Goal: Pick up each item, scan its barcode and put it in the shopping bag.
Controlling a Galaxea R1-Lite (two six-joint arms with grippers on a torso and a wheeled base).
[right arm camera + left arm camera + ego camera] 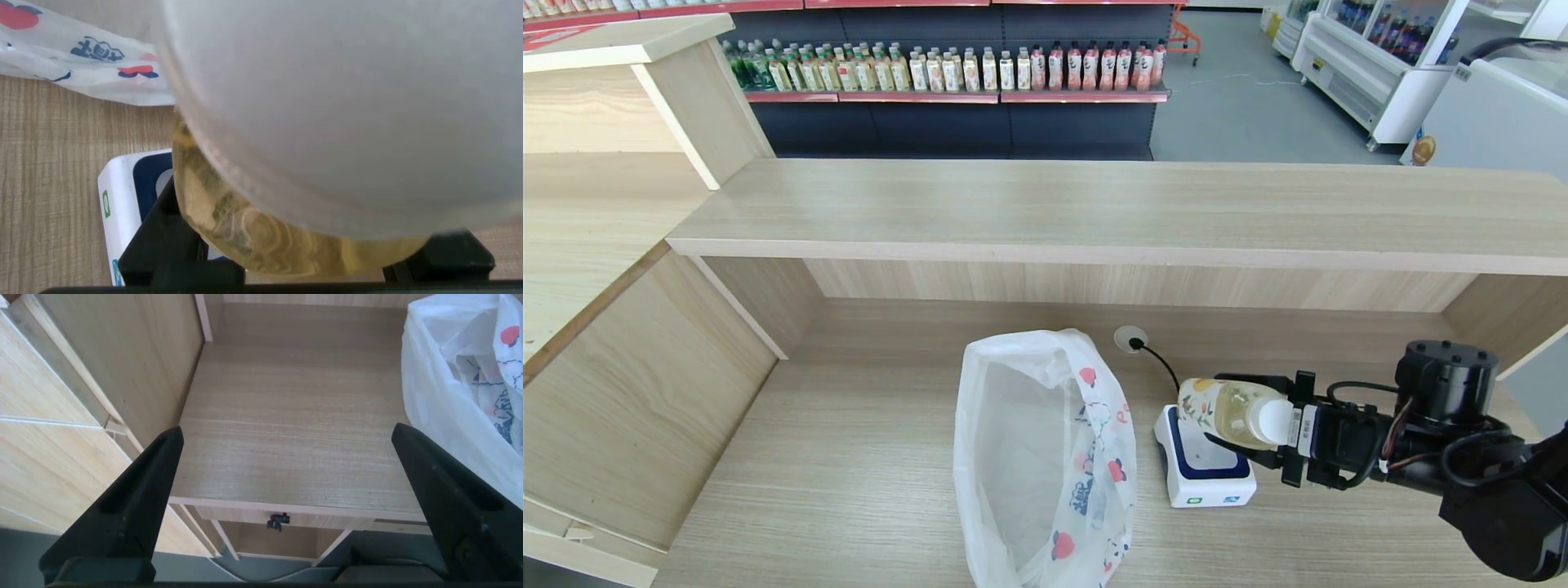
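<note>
White plastic shopping bag (1045,457) stood open on the near part of the wooden desk (849,457), with the left gripper (286,498) close by, its fingers spread wide and empty. Just to the bag's right, the right gripper (1240,415) was clamped on a bottle (1217,407) of yellow drink, held sideways above the white scanner (1207,482). Farther back, a shelf of drinks (947,72) crossed the store.
</note>
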